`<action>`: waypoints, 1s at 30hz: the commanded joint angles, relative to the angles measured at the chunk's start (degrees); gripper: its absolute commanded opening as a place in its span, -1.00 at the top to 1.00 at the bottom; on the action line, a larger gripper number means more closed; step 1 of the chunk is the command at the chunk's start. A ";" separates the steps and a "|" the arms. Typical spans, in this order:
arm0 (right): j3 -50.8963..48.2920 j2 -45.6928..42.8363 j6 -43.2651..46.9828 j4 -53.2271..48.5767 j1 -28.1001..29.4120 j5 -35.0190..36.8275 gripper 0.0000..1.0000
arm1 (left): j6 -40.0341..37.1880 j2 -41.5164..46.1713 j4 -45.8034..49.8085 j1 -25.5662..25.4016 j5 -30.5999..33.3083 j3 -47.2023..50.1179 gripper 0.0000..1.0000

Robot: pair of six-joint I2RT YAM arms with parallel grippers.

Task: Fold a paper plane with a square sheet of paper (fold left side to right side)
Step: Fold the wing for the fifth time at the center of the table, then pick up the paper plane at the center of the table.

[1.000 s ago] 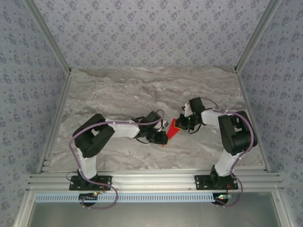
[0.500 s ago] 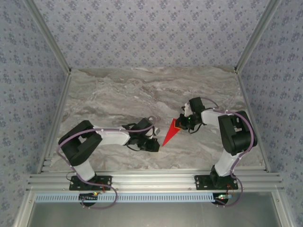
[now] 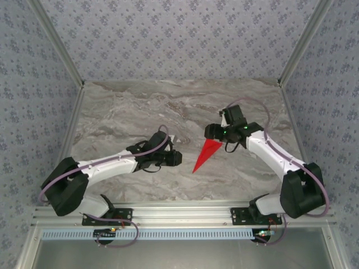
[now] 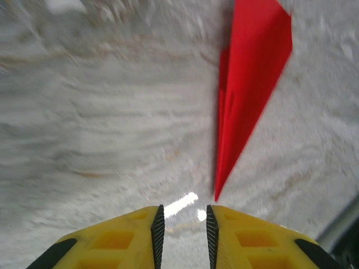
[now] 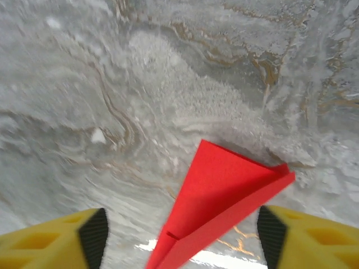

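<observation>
The paper plane (image 3: 206, 153) is a narrow red dart lying on the marble table, its tip pointing toward the near left. In the right wrist view the paper plane (image 5: 224, 202) lies under and between the wide-apart pads of my right gripper (image 5: 182, 235), which is open and touches nothing. Seen from above, my right gripper (image 3: 213, 133) hovers at the plane's wide end. My left gripper (image 3: 176, 158) stands left of the tip. In the left wrist view the left gripper (image 4: 183, 224) has a narrow empty gap between its pads, with the paper plane (image 4: 249, 84) ahead to the right.
The marble table (image 3: 140, 112) has bare room on its left and far sides. Aluminium rails (image 3: 179, 213) run along the near edge. Patterned walls close in the back and both sides.
My right gripper has opened and let go of the plane's wide end. My left gripper has drawn back to the left, off the plane's tip, and its jaws have parted slightly.
</observation>
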State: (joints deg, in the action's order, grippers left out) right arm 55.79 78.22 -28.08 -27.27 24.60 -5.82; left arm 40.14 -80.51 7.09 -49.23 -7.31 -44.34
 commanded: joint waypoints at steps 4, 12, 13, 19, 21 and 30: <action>-1.64 2.37 -18.64 -8.00 9.66 17.95 -0.65 | 1.43 3.56 2.94 0.19 13.13 -0.73 0.31; -1.64 9.18 -28.32 -4.47 14.99 19.91 -0.46 | 1.57 7.52 1.35 0.18 14.17 4.37 0.05; -1.52 9.99 -29.00 -4.39 15.48 19.81 -0.43 | 1.37 8.20 1.18 0.19 14.04 4.87 0.01; -1.04 13.02 -31.81 -5.00 17.05 19.07 0.02 | 1.35 11.90 0.99 0.19 14.67 7.06 -0.09; -0.86 12.24 -32.03 -6.05 17.62 20.09 0.22 | 1.27 12.80 1.39 0.15 14.77 7.40 -0.10; 4.71 6.67 -22.98 -8.15 21.91 19.15 1.00 | 1.25 17.75 4.64 0.19 18.15 8.25 -0.14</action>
State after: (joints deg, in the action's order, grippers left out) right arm 56.66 88.25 -55.59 -33.95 44.53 12.67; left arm 41.80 -65.47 9.50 -49.21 8.23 -36.14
